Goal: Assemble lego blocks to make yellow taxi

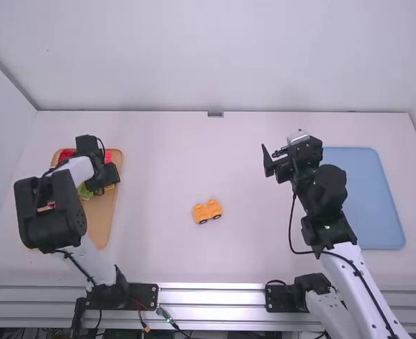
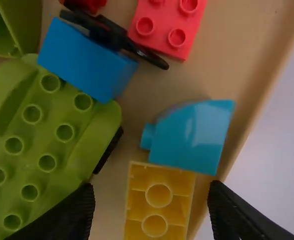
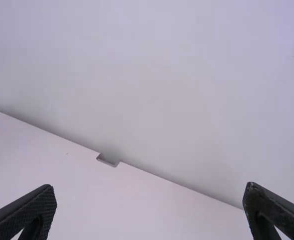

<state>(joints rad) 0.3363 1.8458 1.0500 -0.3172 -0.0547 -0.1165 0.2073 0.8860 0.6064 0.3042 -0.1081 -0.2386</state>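
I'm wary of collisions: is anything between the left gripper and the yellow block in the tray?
Nothing visible stands between the left gripper and the yellow block; a curved blue block sits by its end.

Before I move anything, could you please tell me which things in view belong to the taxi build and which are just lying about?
Likely for the taxi:
yellow-orange car on the table
yellow block in the brown tray

Probably just lying about:
large green block
red block
turquoise block
blue tray
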